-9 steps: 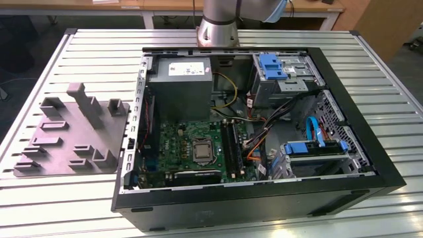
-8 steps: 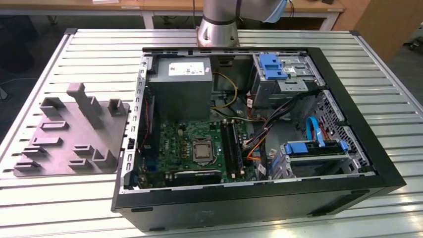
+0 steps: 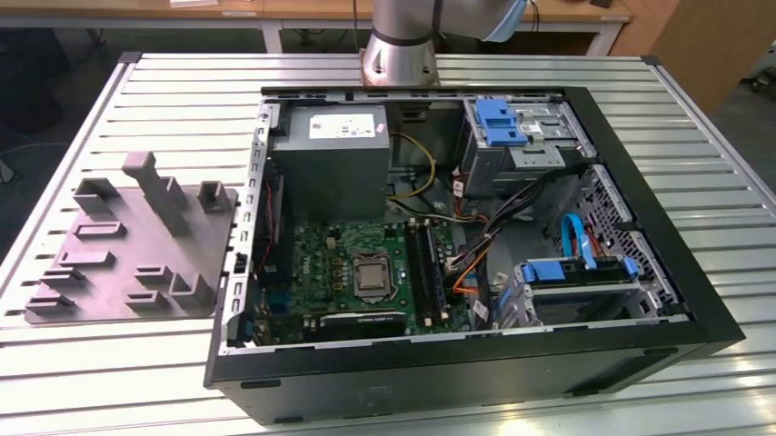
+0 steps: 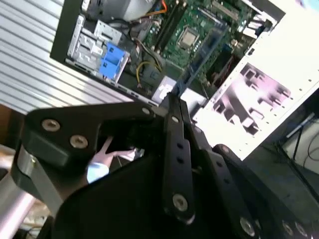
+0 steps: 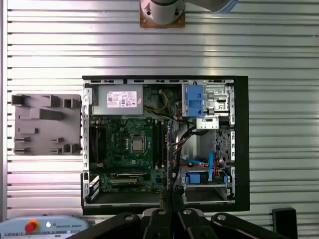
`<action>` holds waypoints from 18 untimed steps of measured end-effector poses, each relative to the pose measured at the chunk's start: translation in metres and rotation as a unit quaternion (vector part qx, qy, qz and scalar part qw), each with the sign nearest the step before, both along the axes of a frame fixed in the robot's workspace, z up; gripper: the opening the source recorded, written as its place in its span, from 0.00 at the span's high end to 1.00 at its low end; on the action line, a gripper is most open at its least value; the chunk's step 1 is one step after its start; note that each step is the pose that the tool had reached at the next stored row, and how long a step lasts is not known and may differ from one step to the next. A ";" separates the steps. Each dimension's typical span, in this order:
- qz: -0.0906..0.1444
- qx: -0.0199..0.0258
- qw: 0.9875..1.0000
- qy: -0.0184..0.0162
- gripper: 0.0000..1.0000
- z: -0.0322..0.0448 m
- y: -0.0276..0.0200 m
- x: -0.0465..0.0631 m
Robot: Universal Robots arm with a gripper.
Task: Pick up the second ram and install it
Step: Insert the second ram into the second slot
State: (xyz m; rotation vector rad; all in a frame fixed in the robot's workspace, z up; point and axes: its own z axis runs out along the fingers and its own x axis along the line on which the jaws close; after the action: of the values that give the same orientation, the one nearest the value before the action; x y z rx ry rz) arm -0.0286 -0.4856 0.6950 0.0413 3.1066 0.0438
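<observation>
High above the open black metal computer box [image 3: 461, 377], the black jaws pinch one end of a thin, flat ram stick [image 4: 202, 52]. In the second wrist view the stick looks bluish and points toward the green square board [image 3: 352, 263] inside the box. On the silver ribbed table [image 3: 122, 372], a grey plastic holder with slots [image 3: 122, 245] lies just beside the box, at the exterior view's left.
</observation>
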 end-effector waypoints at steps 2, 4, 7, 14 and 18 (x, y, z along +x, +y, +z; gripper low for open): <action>0.000 0.000 1.000 0.000 0.89 0.0000 0.0001 0.000; 0.000 0.000 1.000 0.000 0.89 0.0000 0.0001 0.000; 0.000 0.000 1.000 0.000 0.89 -0.0001 0.0001 0.000; 0.000 0.000 1.000 0.000 0.89 -0.0032 0.0002 0.000; 0.000 0.000 1.000 0.000 0.89 -0.0051 0.0000 0.000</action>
State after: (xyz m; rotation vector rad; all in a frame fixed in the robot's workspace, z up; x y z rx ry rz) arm -0.0286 -0.4856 0.6899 0.0414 3.1066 0.0437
